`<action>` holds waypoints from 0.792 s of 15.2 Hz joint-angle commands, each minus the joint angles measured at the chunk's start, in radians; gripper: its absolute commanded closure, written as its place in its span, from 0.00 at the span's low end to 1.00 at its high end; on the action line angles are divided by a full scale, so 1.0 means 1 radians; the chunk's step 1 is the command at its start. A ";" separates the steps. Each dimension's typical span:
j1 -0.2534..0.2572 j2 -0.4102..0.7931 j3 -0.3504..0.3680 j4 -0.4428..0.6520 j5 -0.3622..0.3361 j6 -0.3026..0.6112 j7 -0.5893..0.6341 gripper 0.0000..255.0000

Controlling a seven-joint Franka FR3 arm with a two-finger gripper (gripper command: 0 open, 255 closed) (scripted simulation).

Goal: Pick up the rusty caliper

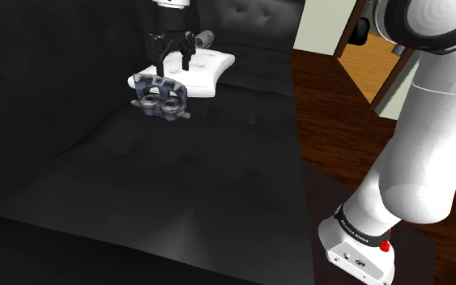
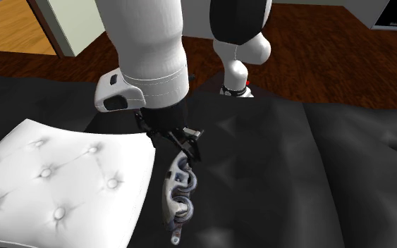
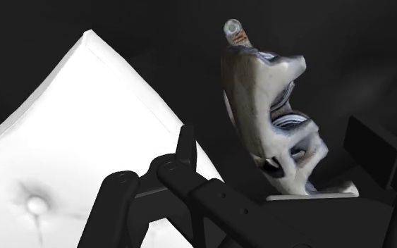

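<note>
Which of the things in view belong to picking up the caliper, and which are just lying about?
For the job:
- grey caliper
- gripper just above it, fingers apart

Just lying about:
- white cushion next to the caliper
- black sofa under both
- wooden floor

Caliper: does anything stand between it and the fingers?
Nothing visible does. The gripper hangs directly over the caliper with open fingers; the white cushion lies beside it, not between them.
</note>
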State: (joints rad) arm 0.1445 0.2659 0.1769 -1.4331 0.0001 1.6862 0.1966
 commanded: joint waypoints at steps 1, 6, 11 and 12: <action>0.022 0.097 0.007 0.134 -0.024 -0.036 0.006 0.00; 0.040 0.167 0.009 0.193 -0.041 -0.025 0.006 0.00; 0.036 0.159 0.009 0.119 -0.040 0.040 0.005 0.00; 0.036 0.159 0.009 0.119 -0.040 0.040 0.005 0.00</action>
State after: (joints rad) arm 0.1810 0.4260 0.1855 -1.3067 -0.0401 1.7198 0.2014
